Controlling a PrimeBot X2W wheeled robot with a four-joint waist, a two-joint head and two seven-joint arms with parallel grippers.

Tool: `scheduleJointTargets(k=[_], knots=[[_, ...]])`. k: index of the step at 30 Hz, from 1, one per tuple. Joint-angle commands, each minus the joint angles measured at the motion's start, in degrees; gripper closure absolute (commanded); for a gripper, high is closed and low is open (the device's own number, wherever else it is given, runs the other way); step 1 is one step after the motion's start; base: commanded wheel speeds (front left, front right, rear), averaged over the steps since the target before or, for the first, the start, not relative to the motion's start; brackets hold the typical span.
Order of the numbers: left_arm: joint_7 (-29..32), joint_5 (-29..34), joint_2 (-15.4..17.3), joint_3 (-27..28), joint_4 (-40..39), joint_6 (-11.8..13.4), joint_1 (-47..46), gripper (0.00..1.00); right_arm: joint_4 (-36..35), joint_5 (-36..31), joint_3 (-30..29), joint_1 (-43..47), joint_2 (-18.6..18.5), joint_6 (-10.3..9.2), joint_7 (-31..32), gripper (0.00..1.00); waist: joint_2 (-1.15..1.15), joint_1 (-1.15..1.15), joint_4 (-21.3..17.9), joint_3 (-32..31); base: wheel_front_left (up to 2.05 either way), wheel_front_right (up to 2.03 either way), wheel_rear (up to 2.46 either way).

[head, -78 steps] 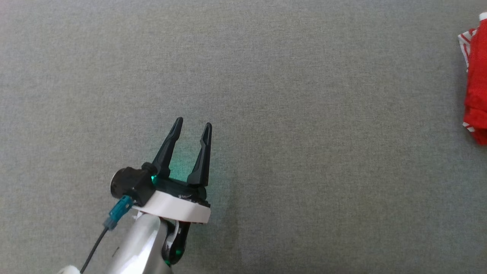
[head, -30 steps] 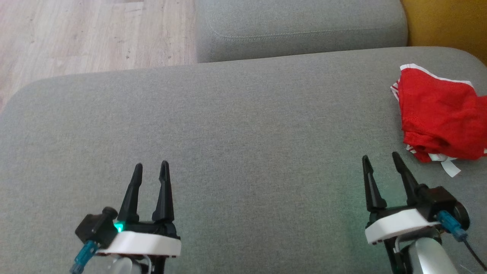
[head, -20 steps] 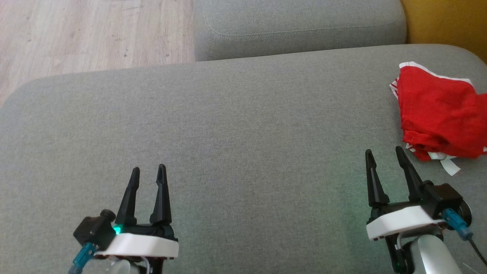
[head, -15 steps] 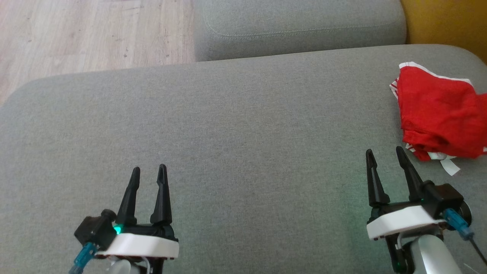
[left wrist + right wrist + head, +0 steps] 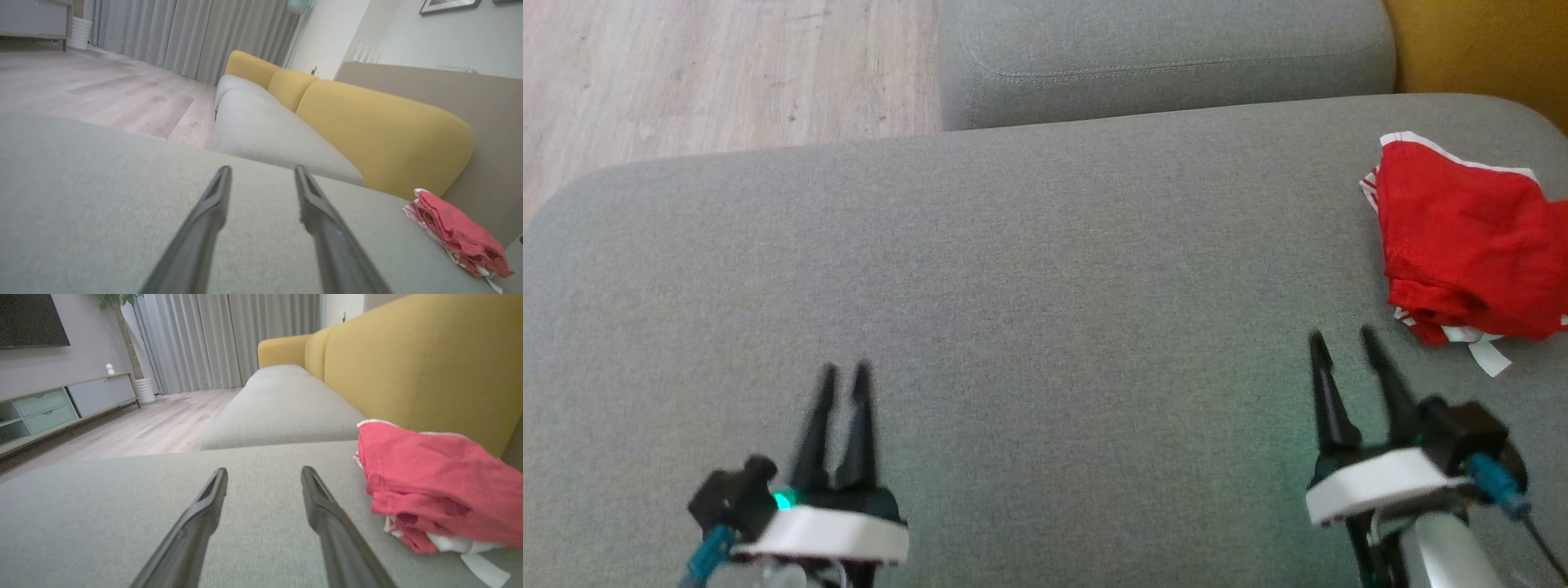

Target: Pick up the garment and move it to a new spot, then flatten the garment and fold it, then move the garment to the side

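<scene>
Both pairs of fingers have drawn a little closer together than half a second ago, the left pair more than the right, and both are smeared with motion blur in the head view; the clothing lies where it was. At the lower left the left gripper [image 5: 843,367] points up the view with a narrow gap between its dark fingers, and its own wrist view shows them parted with nothing between. At the lower right the right gripper [image 5: 1338,333] is likewise parted and empty, its fingers leaning slightly left. Both hang over the wide grey seat cushion [image 5: 1045,261]; whether they touch it I cannot tell. The garment [image 5: 1462,237], red with white trim, lies folded in a compact bundle on the far right part of that cushion, cut off by the right edge of the head view, just beyond and to the right of the right gripper's fingertips but apart from them; a white strip pokes out from under its near side. Behind it rises a yellow backrest [image 5: 1478,41]. A second grey cushion [image 5: 1160,49] adjoins the far edge of the seat, pale wooden floor [image 5: 727,73] lies to its left, and grey curtains [image 5: 192,339] hang beyond in the right wrist view
</scene>
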Motion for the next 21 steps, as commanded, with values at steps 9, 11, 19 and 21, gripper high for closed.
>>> scheduleJointTargets(k=[9, 11, 19, 21], knots=[[0.78, -3.28, 0.17, 0.4, 2.66, 0.03, 1.39, 1.0, 2.75, 3.84, -0.33, 1.15, 0.05, 0.0, 0.99, 1.0, 0.0, 0.0, 0.0, -0.06, 0.0, 0.0, 0.0], [1.05, -4.43, 0.24, 0.59, 2.62, 0.03, 1.3, 1.0, 2.64, 5.22, -0.46, 1.1, 0.05, 0.0, 1.32, 1.0, 0.0, 0.0, 0.01, -0.08, 0.0, 0.0, 0.0], [2.15, -9.0, 0.48, 1.39, 2.54, -0.02, 0.95, 1.0, 2.2, 10.7, -0.99, 0.88, 0.03, -0.01, 2.64, 1.0, 0.0, 0.0, 0.01, -0.18, 0.0, 0.0, 0.0], [2.43, -10.13, 0.53, 1.6, 2.51, -0.03, 0.86, 1.0, 2.09, 12.08, -1.12, 0.82, 0.02, -0.01, 2.97, 1.0, 0.0, 0.0, 0.02, -0.2, 0.0, 0.0, 0.0]])
